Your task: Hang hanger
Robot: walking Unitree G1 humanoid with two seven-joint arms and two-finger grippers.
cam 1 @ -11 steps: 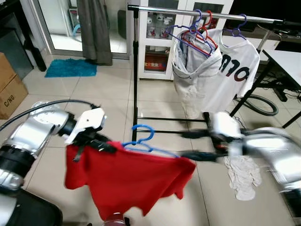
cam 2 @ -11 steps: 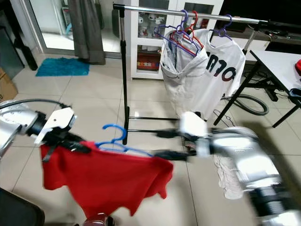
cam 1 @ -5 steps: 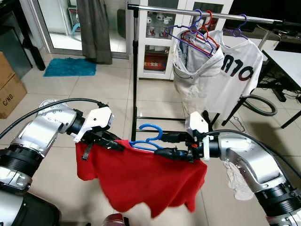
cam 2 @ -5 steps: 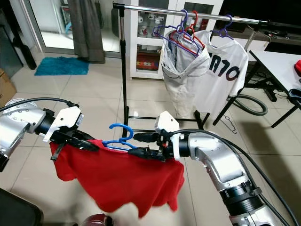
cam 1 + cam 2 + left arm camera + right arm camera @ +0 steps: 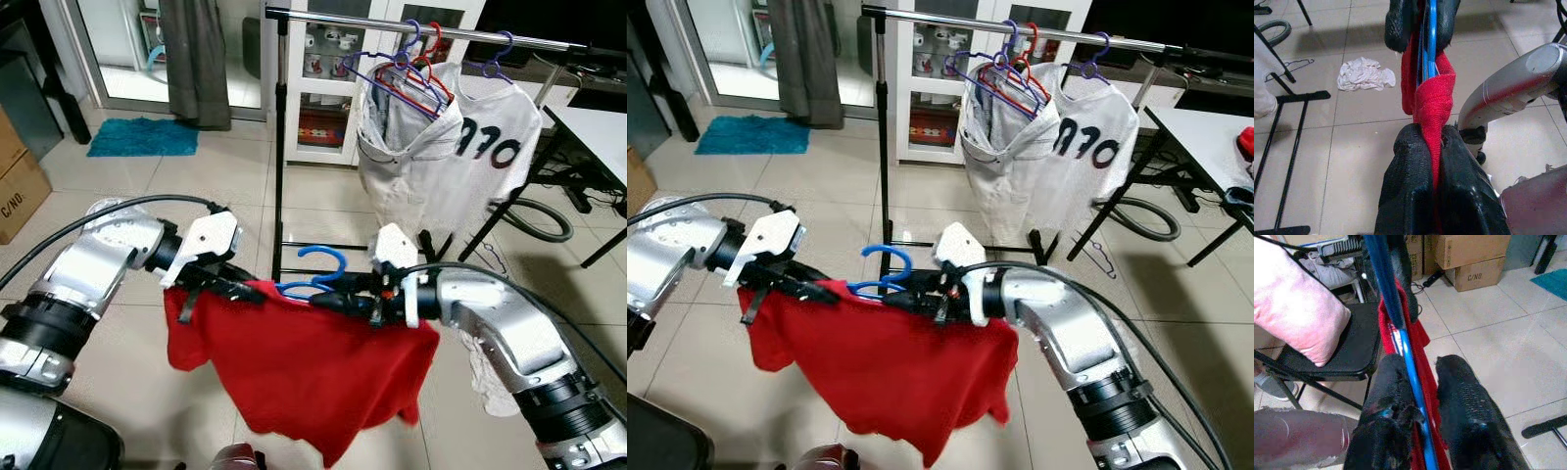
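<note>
The left gripper (image 5: 257,292) pinches one end of the blue hanger (image 5: 318,277) with the red shirt (image 5: 304,367). The right gripper (image 5: 323,297) is open around the other end, below the clothes rack (image 5: 284,127).

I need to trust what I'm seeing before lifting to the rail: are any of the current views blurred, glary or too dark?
Left and right eye views: sharp and evenly lit, with soft reflections on the floor tiles and the red shirt and blue hanger crisp. Left wrist view: the left gripper is slightly soft up close. Right wrist view: the right gripper is soft, and the pink cushion looks washed out.
</note>
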